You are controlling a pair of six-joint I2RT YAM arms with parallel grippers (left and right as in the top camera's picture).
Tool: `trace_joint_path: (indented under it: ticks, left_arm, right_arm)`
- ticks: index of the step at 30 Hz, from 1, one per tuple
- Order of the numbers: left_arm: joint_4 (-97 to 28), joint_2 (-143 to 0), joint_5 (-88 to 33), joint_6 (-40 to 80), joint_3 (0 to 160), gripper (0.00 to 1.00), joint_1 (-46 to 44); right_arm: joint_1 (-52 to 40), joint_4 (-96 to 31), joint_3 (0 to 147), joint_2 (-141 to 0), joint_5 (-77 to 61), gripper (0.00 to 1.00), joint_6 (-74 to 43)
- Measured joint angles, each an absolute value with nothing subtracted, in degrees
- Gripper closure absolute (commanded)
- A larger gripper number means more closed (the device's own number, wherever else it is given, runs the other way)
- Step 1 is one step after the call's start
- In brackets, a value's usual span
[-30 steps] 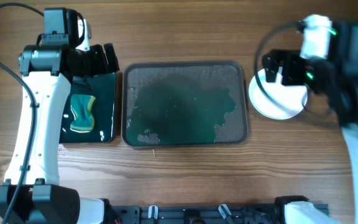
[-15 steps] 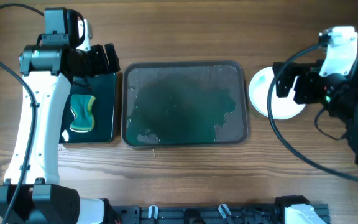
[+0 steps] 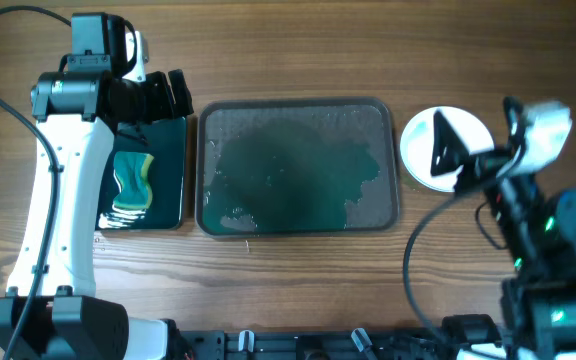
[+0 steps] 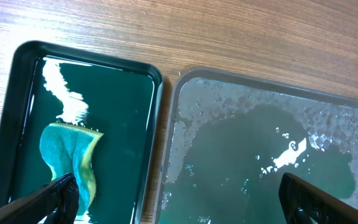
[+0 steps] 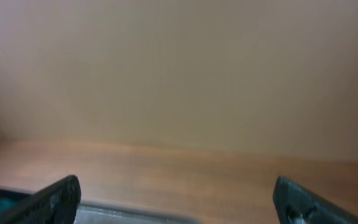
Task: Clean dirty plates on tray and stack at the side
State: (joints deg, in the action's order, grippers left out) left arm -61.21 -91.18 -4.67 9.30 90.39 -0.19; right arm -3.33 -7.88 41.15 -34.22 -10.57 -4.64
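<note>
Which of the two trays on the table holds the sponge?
The smaller dark tray, which sits left of the larger grey tray. The blue-and-yellow sponge lies in it, while the grey one holds only soapy water.

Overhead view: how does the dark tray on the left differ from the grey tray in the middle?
Size: the dark tray is smaller and narrower than the grey tray. Colour: the dark tray is glossy black-green, the grey tray dark grey. Contents: the dark tray holds a teal and yellow sponge; the grey tray holds only foamy water. Both are rounded rectangles lying flat, side by side.
</note>
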Motion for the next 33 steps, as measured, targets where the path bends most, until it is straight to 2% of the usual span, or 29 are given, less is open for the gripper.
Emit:
trace_joint_path:
  ticks: [4, 8, 13, 33]
  left_arm:
    - [-61.23, -91.18, -4.69, 9.3, 90.39, 0.0, -0.19]
    - [-61.23, -91.18, -4.69, 9.3, 90.37, 0.0, -0.19]
    - [-61.21, -91.18, -4.69, 9.3, 90.37, 0.0, -0.19]
    - [-61.21, -91.18, -4.69, 9.28, 90.37, 0.0, -0.19]
  right_arm:
    - [-3.33, -2.9, 21.82, -19.4, -10.74, 0.0, -5.15]
    - [-3.33, -1.78, 10.92, -7.79, -10.74, 0.0, -5.54]
    - [-3.33, -0.8, 3.36, -1.28, -10.74, 0.0, -6.79]
    - [-3.33, 0.51, 0.4, -1.15, -10.74, 0.0, -8.36]
